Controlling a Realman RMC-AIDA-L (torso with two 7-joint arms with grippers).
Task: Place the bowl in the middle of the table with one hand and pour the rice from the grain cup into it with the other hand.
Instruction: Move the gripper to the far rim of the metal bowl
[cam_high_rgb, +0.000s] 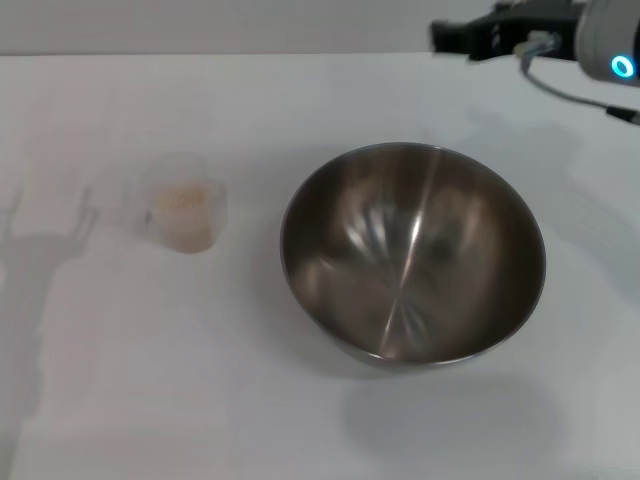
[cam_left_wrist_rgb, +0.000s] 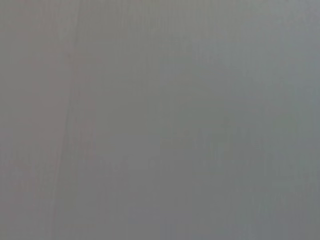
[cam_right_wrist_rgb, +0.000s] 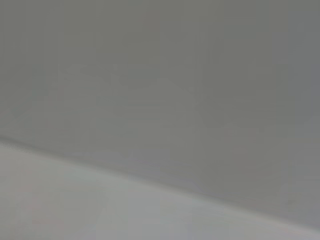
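The steel bowl (cam_high_rgb: 413, 254) stands upright on the white table (cam_high_rgb: 200, 400), slightly right of the middle, with nothing inside it. The clear grain cup (cam_high_rgb: 181, 213) stands to its left, apart from it, with pale rice (cam_high_rgb: 183, 200) inside. My right gripper (cam_high_rgb: 468, 37) is high at the far right, beyond the bowl and touching nothing. My left gripper is out of view; only its shadow falls on the table's left side. The left wrist view shows only plain grey.
The table's far edge (cam_high_rgb: 250, 54) runs along the top of the head view. The right wrist view shows a pale surface (cam_right_wrist_rgb: 75, 210) below a grey background. A cable (cam_high_rgb: 570, 90) hangs from the right arm.
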